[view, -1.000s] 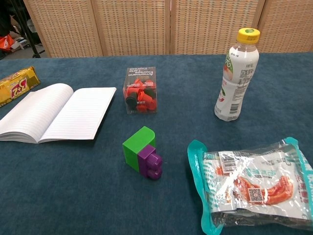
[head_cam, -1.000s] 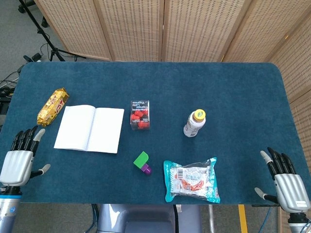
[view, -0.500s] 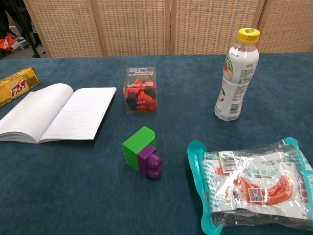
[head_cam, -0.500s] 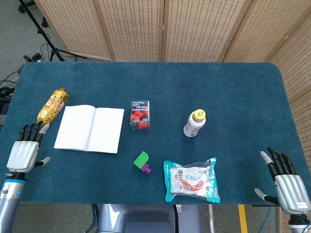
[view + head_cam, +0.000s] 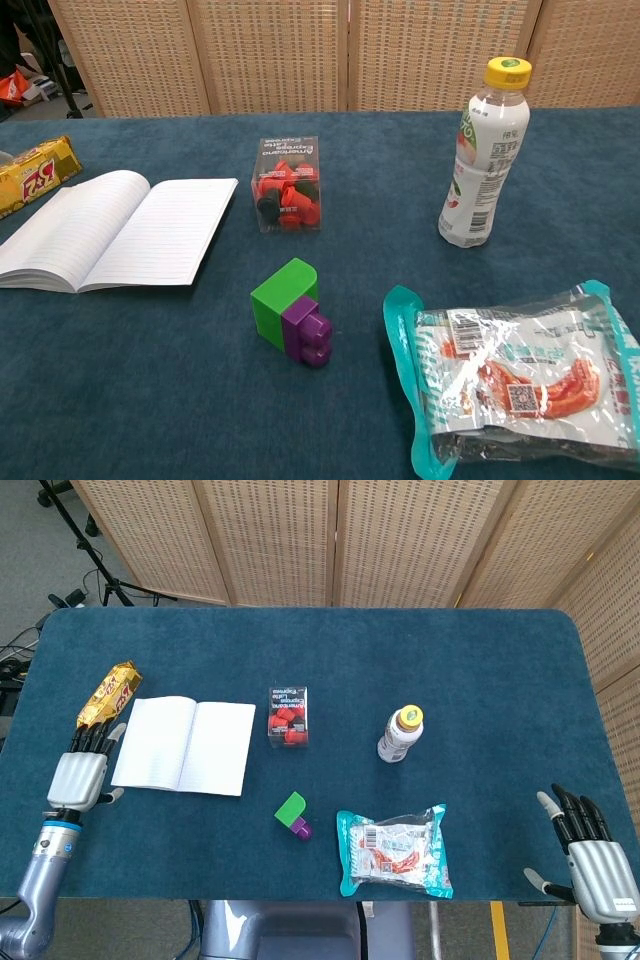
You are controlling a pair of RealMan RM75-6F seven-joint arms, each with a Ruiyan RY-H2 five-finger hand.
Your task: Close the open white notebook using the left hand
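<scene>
White notebook (image 5: 185, 746) lies open and flat on the blue table (image 5: 450, 660), left half, lined pages up. Left hand (image 5: 81, 775) sits just beside the notebook's left edge, fingers extended and apart, holding nothing; fingertips near the yellow snack bar (image 5: 108, 694) (contact with either: cannot tell). Right hand (image 5: 592, 860) at the table's near right corner, fingers spread, holding nothing, well apart from the notebook.

We see the white notebook (image 5: 184, 745) lying open and flat on the blue table, lined pages up, spine running away from us.
</scene>
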